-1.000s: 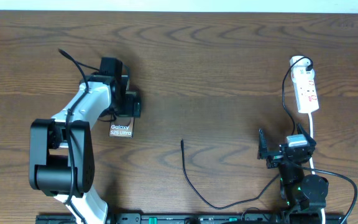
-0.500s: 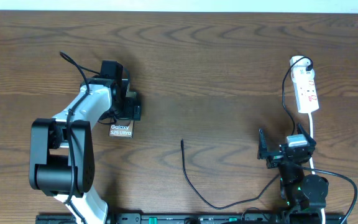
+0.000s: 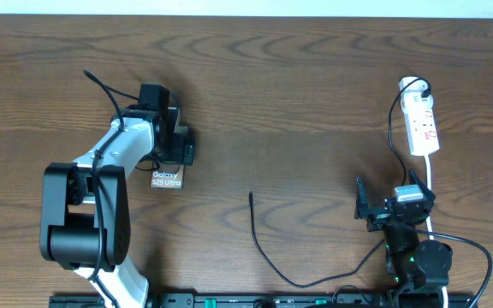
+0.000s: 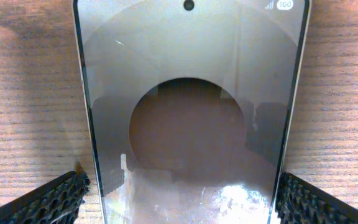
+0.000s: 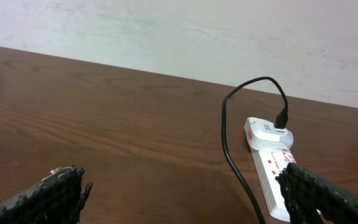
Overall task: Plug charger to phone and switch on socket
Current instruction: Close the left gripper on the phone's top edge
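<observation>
- The phone (image 3: 166, 178) lies flat on the wooden table (image 3: 315, 85), left of centre, with its lettered end towards the robot's base.
- The left gripper (image 4: 182, 205) is held low over the phone with its jaws spread wide. One ribbed finger (image 4: 55, 200) is seen on each side of the phone's long edges, and nothing is clasped. This straddle is judged to be set up for steadying or squaring the phone before the plug is brought in.
- The charger (image 3: 252, 204) is left loose on the table. Its small plug tip rests near the middle, well apart from the phone, and its cable curves back towards the right arm's base.
- The right gripper (image 5: 191, 196) is parked near the table's right front, jaws wide apart and empty, looking towards the socket (image 3: 421, 127).
- The socket lies at the far right, with a black lead already seated in a white adapter at its far end, so power is judged to wait only on the switch.
- The switch's position cannot be made out.
- Neither the plugging nor the switching is judged to be done yet.
</observation>
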You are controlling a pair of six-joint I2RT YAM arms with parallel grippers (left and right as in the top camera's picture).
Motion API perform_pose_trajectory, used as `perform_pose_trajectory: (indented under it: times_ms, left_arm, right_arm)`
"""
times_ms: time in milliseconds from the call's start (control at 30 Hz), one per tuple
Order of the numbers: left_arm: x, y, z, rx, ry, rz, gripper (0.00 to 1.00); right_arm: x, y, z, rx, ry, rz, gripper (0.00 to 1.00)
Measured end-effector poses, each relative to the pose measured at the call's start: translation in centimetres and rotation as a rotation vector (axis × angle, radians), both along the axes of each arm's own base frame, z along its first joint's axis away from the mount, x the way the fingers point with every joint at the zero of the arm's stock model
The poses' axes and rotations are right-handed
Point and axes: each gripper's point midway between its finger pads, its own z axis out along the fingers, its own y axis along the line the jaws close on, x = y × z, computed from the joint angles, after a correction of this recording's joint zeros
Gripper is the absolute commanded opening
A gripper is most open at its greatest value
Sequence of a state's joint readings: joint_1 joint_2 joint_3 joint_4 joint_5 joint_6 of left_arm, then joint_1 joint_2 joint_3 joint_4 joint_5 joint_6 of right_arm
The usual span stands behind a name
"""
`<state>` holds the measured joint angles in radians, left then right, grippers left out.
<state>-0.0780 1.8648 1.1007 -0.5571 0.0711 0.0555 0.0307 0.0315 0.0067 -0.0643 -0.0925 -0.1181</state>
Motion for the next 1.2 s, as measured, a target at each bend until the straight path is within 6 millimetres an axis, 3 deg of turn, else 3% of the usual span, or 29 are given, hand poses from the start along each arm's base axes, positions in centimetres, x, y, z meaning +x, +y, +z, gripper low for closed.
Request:
perform_pose_trajectory:
  times_ms: [467, 533, 667, 900, 1000, 1200]
  left_arm:
    - [0.35, 0.03, -0.13, 0.006, -0.014, -0.023, 0.98]
    - [0.35, 0.03, -0.13, 0.006, -0.014, -0.023, 0.82]
    - [0.47, 0.04, -0.09, 0.008, -0.019, -0.027, 0.70]
    - [0.50, 0.04, -0.08, 0.010, -0.020, -0.030, 0.70]
    - [0.49, 0.04, -0.08, 0.010, -0.019, -0.030, 0.79]
    - [0.48, 0.05, -0.10, 0.011, -0.018, -0.030, 0.82]
  right_arm:
    - [0.00, 0.00, 0.00, 0.000, 0.000, 0.000, 0.99]
    - [0.00, 0.00, 0.00, 0.000, 0.000, 0.000, 0.99]
    - [0.00, 0.00, 0.00, 0.000, 0.000, 0.000, 0.99]
    - [0.00, 0.00, 0.00, 0.000, 0.000, 0.000, 0.99]
    - [0.00, 0.00, 0.00, 0.000, 0.000, 0.000, 0.99]
    - [0.00, 0.00, 0.00, 0.000, 0.000, 0.000, 0.99]
